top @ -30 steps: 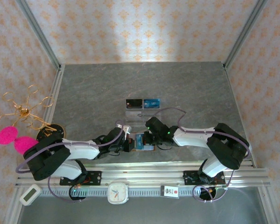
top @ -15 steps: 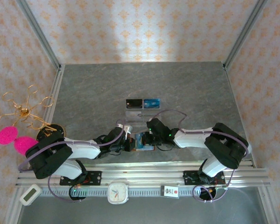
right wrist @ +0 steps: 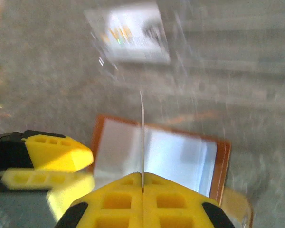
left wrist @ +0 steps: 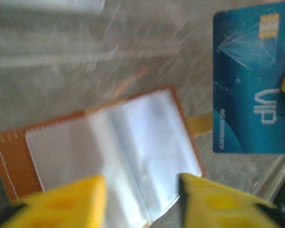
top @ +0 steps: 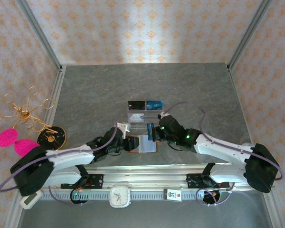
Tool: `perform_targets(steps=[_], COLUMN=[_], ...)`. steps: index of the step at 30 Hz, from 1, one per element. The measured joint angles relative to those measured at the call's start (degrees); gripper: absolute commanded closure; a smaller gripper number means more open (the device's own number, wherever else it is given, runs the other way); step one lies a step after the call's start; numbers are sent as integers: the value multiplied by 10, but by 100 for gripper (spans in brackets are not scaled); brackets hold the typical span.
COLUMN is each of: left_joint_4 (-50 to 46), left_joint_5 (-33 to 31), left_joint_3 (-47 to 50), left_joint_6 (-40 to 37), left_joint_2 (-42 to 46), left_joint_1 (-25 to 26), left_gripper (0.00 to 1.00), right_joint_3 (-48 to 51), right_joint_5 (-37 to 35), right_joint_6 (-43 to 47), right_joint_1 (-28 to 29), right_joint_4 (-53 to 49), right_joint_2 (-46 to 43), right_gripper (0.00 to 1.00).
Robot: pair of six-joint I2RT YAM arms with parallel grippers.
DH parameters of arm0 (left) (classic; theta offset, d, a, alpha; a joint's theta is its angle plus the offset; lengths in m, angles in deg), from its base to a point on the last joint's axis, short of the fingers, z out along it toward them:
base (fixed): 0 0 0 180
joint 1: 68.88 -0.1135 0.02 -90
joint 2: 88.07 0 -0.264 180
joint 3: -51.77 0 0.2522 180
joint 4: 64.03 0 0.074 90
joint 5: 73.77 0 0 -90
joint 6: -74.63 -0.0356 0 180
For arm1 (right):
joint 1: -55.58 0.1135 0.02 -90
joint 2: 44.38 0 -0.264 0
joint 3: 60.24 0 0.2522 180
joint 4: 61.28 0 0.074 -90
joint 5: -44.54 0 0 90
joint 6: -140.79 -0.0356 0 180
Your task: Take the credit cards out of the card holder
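The brown card holder (top: 143, 144) lies spread open on the table, its pale clear sleeves facing up (left wrist: 118, 147) (right wrist: 180, 156). My left gripper (top: 128, 144) hovers open over its near-left edge, yellow fingers (left wrist: 71, 202) on either side of the sleeves, gripping nothing (left wrist: 142, 199). My right gripper (top: 152, 132) is shut on a teal credit card (left wrist: 247, 80) with a gold chip and "VIP" print, held upright just above and behind the holder. In the right wrist view that card (right wrist: 142, 128) shows edge-on, rising from the closed fingertips (right wrist: 142, 179).
A clear acrylic stand (top: 142, 117) behind the holder carries a black card (top: 137, 104) and a blue card (top: 154, 104). A gold wire stand with pink pompoms (top: 19, 121) and a black disc (top: 51, 137) sit far left. A clock (top: 119, 195) rests by the front rail.
My left gripper has opened and let go of the card holder. My right gripper has pulled back and to the right, drawing the teal card clear of the holder.
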Motion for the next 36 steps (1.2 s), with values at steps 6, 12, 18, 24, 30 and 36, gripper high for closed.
perform_targets(steps=[6,12,18,24,30,36], left_joint_4=[-66,-136,-183,-206,-209,-208], left_joint_5=[-60,-108,-158,-212,-250,-271], left_joint_3=[-53,-63,-68,-89,-104,-114], left_joint_6=[-16,-30,-59,-101,-147,-188], left_joint_2=[123,192,243,252,240,216], left_joint_1=[-15,-18,-19,-23,-31,-38], left_gripper=[1,1,1,1,1,1], right_joint_3=[-183,-359,-438,-533,-591,-659], right_joint_5=[18,77,117,156,211,254], right_joint_6=[164,375,564,700,824,922], right_joint_1=[-59,-88,-99,-149,-195,-220], right_joint_4=[-5,-58,-173,-266,-340,-430], right_joint_2=[37,158,243,314,347,401], right_gripper=[100,100,100,100,100,100])
